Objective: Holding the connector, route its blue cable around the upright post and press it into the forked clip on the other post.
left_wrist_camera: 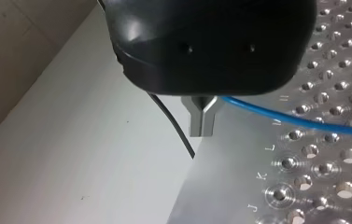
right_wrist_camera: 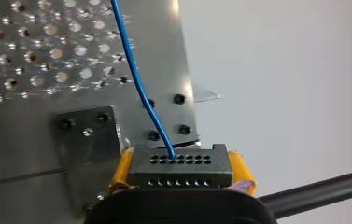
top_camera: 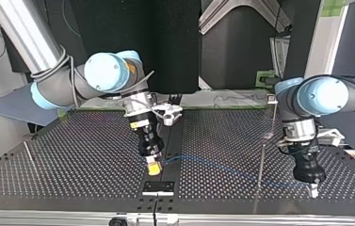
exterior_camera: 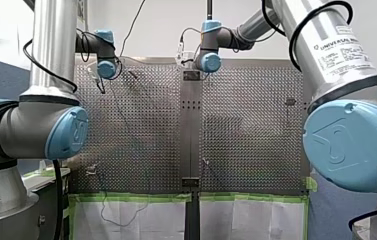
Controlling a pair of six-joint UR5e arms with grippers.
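My right grey arm [exterior_camera: 326,35] is displaying a "UNIVERSAL ROBOTS" label [exterior_camera: 343,52], and the perforated metal worktop [left_wrist_camera: 323,154] is bearing stamped letters J, K, L. My right end effector [right_wrist_camera: 181,169] is clamping the dark multi-hole connector block [right_wrist_camera: 197,176] between yellow pads [right_wrist_camera: 120,170]. The thin blue cable [right_wrist_camera: 138,79] is running across to my left end effector [left_wrist_camera: 201,133], whose metal fingers are pinched together on it.

The cable [right_wrist_camera: 138,88] is blue, connector [right_wrist_camera: 180,166] dark grey, pads [right_wrist_camera: 240,168] yellow.
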